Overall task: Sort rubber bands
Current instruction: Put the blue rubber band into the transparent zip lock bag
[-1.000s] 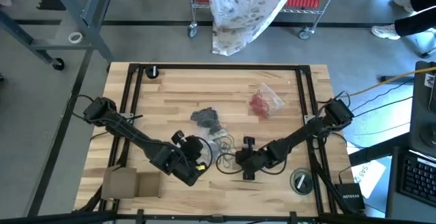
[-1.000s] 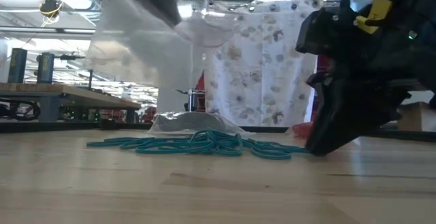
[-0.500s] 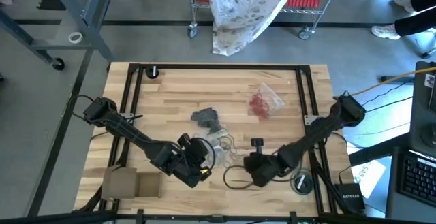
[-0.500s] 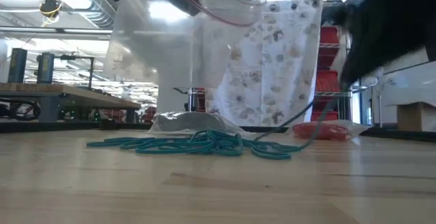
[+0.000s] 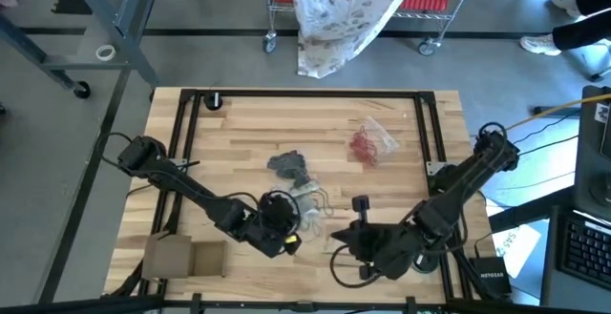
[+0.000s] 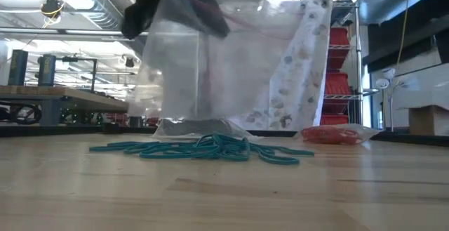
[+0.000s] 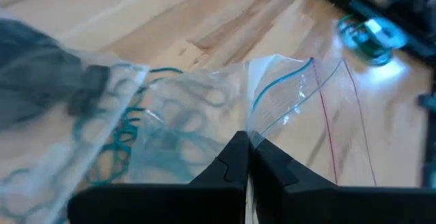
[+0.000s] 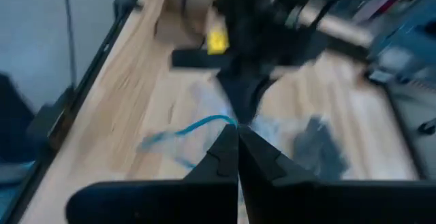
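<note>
Wooden tabletop (image 5: pixel 248 128): we are pinching a clear bag (image 7: pixel 286 115) in the left gripper (image 7: pixel 243 157), above the teal rubber bands (image 6: pixel 210 149). Right gripper (image 8: pixel 236 137), clamped on one band, should be feeding it in slowly.

- Rubber bands (image 6: pixel 210 149) heaped mid-frame on table (image 6: pixel 224 196), low view.
- Clear bag (image 6: pixel 210 69) hangs above them.
- Second bag (image 6: pixel 337 134) lies right, farther back.
</note>
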